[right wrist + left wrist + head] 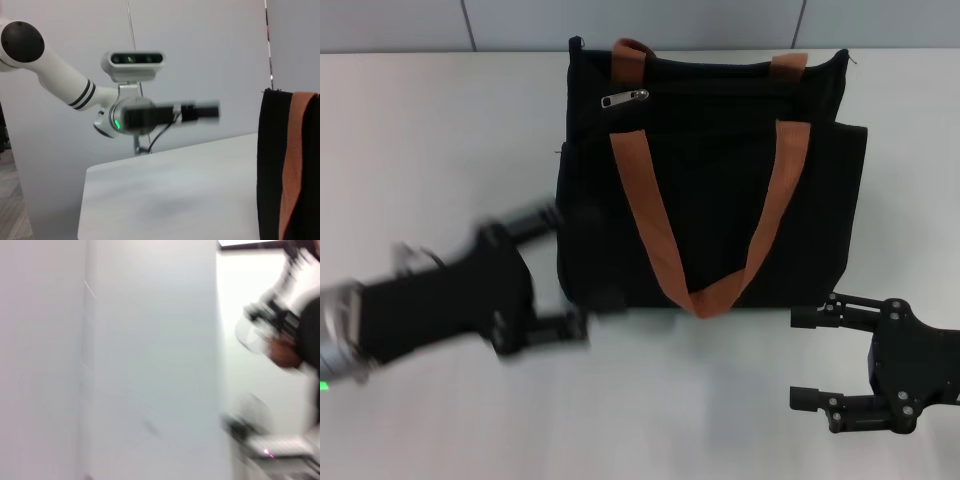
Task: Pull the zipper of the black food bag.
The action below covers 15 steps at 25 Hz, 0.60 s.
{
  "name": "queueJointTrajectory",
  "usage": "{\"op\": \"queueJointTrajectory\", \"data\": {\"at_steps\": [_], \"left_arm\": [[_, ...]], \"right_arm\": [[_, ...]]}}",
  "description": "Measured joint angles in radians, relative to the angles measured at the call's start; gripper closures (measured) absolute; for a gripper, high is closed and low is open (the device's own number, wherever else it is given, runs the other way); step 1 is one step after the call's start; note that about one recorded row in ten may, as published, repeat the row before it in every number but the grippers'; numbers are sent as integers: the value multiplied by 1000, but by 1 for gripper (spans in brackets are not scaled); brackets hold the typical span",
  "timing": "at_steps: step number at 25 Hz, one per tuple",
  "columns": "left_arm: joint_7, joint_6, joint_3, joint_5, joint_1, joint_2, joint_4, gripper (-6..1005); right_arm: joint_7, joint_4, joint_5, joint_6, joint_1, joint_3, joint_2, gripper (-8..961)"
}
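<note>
The black food bag (710, 190) lies on the white table (430, 130), with its orange-brown strap handles (645, 200) spread over its face. The silver zipper pull (625, 98) sits near the bag's far left corner. My left gripper (575, 268) is open at the bag's near left edge; it is motion-blurred, and its near finger (565, 325) is at the bag's bottom corner. My right gripper (802, 358) is open and empty on the table just in front of the bag's near right corner. The right wrist view shows the bag's edge (272, 165) and the left arm (150, 116).
A grey wall (620, 20) runs behind the table's far edge. The robot's left wrist camera (135, 59) sits on the left arm in the right wrist view. The left wrist view is blurred and shows mostly pale wall (150, 360).
</note>
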Motion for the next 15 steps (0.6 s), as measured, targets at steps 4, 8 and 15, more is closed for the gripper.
{"op": "queueJointTrajectory", "data": {"at_steps": [4, 8, 15], "left_arm": [[53, -27, -101, -187, 15, 2, -56, 203], [45, -85, -152, -223, 13, 4, -68, 209], [20, -403, -119, -159, -72, 30, -55, 219]], "right_arm": [[0, 0, 0, 0, -3, 0, 0, 152], [0, 0, 0, 1, -5, -1, 0, 152], [0, 0, 0, 0, -7, 1, 0, 153]]}}
